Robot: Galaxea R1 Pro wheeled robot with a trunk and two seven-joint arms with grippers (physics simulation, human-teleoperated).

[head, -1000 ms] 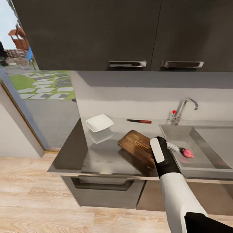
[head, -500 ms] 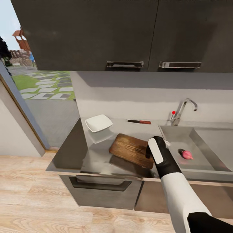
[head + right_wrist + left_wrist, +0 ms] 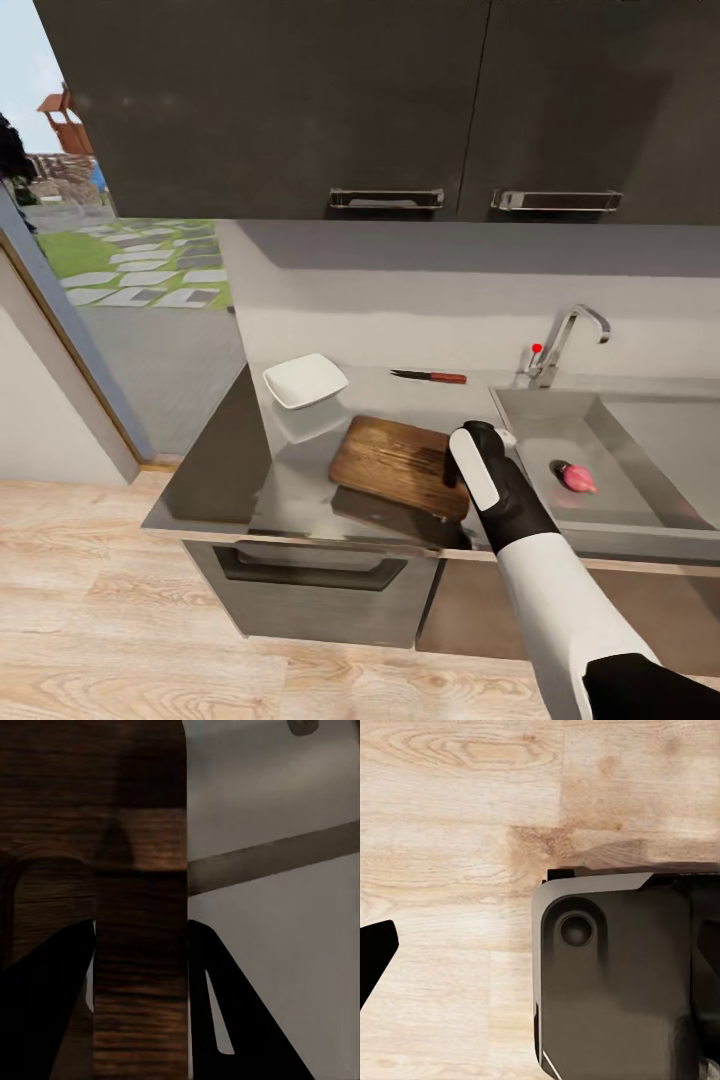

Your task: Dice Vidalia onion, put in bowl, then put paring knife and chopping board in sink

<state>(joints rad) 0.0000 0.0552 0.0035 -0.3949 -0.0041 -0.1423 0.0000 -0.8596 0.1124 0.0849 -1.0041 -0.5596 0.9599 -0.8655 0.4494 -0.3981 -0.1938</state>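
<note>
1. Early stage, judging by the layout. The Vidalia onion (image 3: 576,477) lies whole in the sink (image 3: 640,520). The paring knife (image 3: 430,376) rests near the countertop's (image 3: 290,480) back edge, and the bowl (image 3: 305,380) sits empty towards its back left corner.
2. The right gripper (image 3: 455,470) is clamped on the chopping board's (image 3: 395,462) sink-side edge.
3. The right wrist view shows the board's edge (image 3: 140,945) pinched between the dark fingers (image 3: 45,1012).
4. The left wrist view shows pale wood floor (image 3: 457,832); whether the left gripper is wide or narrow cannot be told.

Two metal cabinet handles (image 3: 386,198) are mounted side by side; a stone-paved lawn (image 3: 140,265) is seen through the glass door.
</note>
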